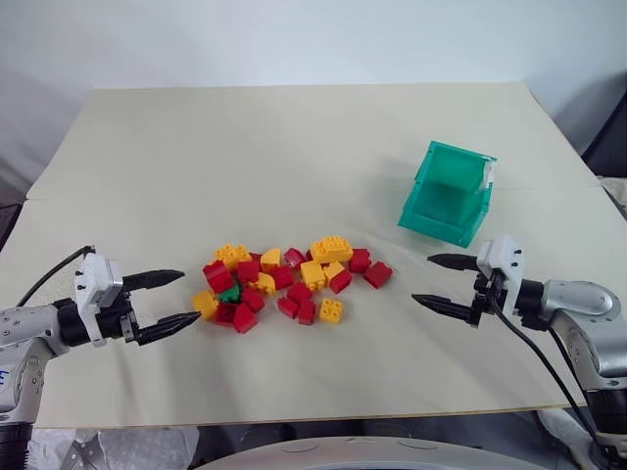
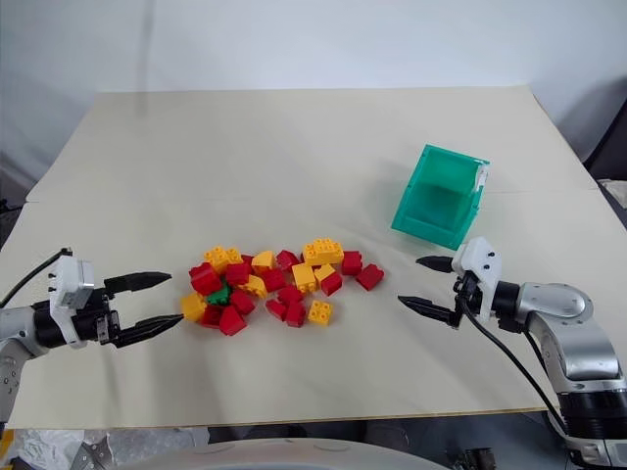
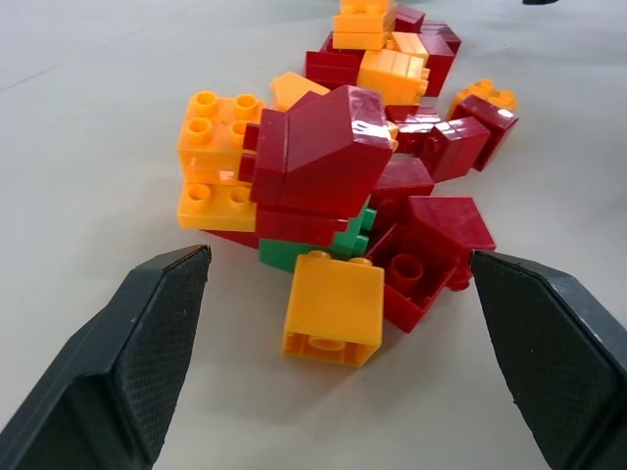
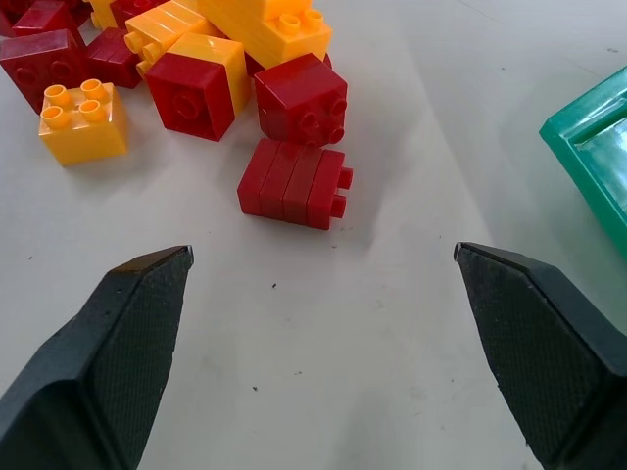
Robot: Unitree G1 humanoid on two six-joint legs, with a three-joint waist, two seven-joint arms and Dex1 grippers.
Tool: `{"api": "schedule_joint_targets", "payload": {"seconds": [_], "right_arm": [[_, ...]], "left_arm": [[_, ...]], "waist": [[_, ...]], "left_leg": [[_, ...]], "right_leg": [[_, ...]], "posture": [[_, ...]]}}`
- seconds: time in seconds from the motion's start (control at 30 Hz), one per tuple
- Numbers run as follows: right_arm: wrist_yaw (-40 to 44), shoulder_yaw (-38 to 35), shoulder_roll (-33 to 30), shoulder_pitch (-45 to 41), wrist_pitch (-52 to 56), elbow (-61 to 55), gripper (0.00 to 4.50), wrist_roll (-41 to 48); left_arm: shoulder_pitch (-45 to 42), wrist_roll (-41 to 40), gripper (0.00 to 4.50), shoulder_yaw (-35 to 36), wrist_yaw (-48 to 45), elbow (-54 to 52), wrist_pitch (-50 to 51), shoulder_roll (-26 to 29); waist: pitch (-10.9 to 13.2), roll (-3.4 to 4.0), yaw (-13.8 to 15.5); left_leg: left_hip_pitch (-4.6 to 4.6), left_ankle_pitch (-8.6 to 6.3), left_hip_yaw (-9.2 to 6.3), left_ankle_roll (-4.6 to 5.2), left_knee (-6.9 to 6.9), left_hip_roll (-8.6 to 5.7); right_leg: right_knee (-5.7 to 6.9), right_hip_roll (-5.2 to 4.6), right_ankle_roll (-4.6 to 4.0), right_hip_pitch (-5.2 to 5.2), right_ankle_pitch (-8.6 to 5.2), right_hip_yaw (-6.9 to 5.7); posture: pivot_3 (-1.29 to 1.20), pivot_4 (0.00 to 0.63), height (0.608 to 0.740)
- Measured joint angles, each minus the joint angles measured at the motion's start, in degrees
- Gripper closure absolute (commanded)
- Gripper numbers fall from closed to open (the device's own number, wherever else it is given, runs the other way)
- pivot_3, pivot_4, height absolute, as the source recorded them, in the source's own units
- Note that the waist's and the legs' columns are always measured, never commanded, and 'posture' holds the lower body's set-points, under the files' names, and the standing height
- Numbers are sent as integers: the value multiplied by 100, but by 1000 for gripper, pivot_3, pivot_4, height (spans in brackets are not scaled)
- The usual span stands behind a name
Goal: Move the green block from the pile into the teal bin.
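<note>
Table top (image 1: 294, 147): big cream-coloured sheet, pretty plain, with a faint seam running across it from the left edge.
Wall (image 1: 294, 39): pale, white-ish, right behind the far edge of the table.
Front edge (image 1: 323, 419): the sheet ends here, looks thin, kinda like a board.
Right side (image 1: 612, 191): some light crumpled stuff just off the table, can't tell what.

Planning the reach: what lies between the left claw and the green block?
A yellow brick lies between the open left claw and the green block, as the left wrist view shows.
</note>
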Motion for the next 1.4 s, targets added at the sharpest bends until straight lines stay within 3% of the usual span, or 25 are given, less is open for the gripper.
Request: {"api": "schedule_joint_targets", "payload": {"seconds": [0.27, 0.37, 0.63, 0.83, 1.03, 1.2, 1.4], "right_arm": [[-23, 43, 119, -65, -2, 7, 14, -14], [-24, 52, 163, -80, -3, 55, 14, -24], [-17, 121, 236, -272, -29, 186, 0, -99], [-42, 215, 383, -287, -119, 194, 0, -134], [-142, 208, 485, -141, -139, 111, 0, -134], [-308, 192, 595, 22, -231, 8, 0, -134], [-417, 160, 596, 127, -265, -23, 0, -134]], "left_arm": [[-267, 14, 0, -8, 662, -144, 643, 8], [-266, -132, 0, 8, 433, -238, 557, -11], [166, -648, 2499, 56, -518, -797, 523, 54], [246, -908, 4418, -324, -621, -1371, 835, -18], [-440, -505, 4467, -937, -463, -734, 593, -306], [-1570, 203, 4467, -1092, 144, 907, -112, -898], [-1859, 640, 4467, -1052, 355, 1921, -545, -780]], "waist": [[-1, -2, 1], [-1, -2, -1], [-1, -2, -13], [-1, -1, 9], [-1, -1, 4], [-5, -6, 10], [-6, -8, -17]], "left_leg": [[3, 1, 8, 2, 5, -1], [2, 1, 16, 2, 5, 0], [4, 1, 30, 2, 8, 3], [3, 1, 31, 2, 12, 0], [5, 2, 36, 3, 16, -1], [3, 5, 46, 4, 23, -1], [4, 4, 53, 3, 22, 1]], "right_leg": [[4, 1, 4, -1, 3, 11], [5, 2, 4, -6, 3, 16], [12, 10, 5, -15, 3, 32], [13, 9, 8, -14, 5, 37], [19, 18, 9, -15, 7, 42], [17, 30, 13, -13, 16, 50], [13, 46, 14, -19, 16, 60]], "posture": [[0, 150, 740], [0, 150, 740], [0, 150, 740], [0, 150, 740], [0, 150, 740], [0, 150, 740], [0, 150, 740]]}}
